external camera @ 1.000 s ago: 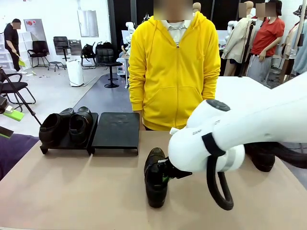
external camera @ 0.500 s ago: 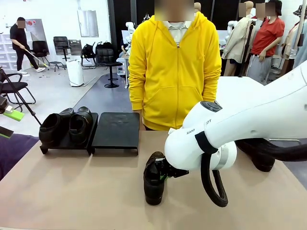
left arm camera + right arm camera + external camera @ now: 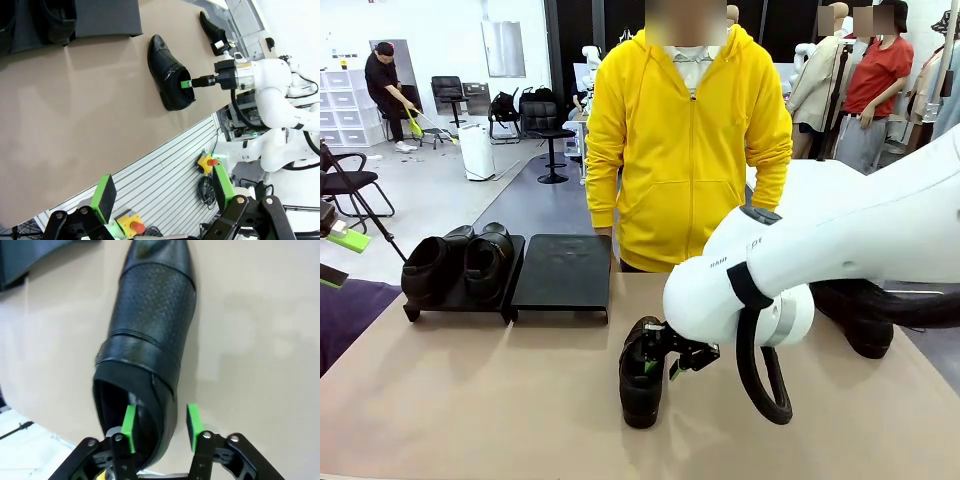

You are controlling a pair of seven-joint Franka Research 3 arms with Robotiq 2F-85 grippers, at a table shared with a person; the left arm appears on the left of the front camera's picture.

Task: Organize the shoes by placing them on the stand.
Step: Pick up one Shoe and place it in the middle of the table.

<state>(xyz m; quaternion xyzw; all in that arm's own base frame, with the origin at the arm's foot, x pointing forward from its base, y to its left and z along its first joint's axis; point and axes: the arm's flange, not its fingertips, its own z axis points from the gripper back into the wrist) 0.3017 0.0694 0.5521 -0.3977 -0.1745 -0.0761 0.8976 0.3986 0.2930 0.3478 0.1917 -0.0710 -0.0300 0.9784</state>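
A black glossy shoe (image 3: pixel 640 385) rests on the tan table at centre, toe pointing away from me. My right gripper (image 3: pixel 661 361) straddles the side wall at its heel opening. In the right wrist view one green pad (image 3: pixel 130 427) is inside the shoe (image 3: pixel 150 330) and the other outside, with a gap around the wall, so the right gripper (image 3: pixel 161 429) is open. The black stand (image 3: pixel 563 270) sits at the far left, with two shoes (image 3: pixel 460 262) on its left panel. Another shoe (image 3: pixel 865 325) lies at right behind my arm. My left gripper (image 3: pixel 162 197) hangs open high above the table.
A person in a yellow hoodie (image 3: pixel 685 150) stands at the far edge of the table, hands down. The stand's right panel is bare. The left wrist view shows the table's near edge (image 3: pixel 125 165) and a slatted metal surface below it.
My right gripper's jaws have parted from the wall of the centre shoe, which they held shut a second ago. The shoe shifted slightly left. The left arm has not moved.
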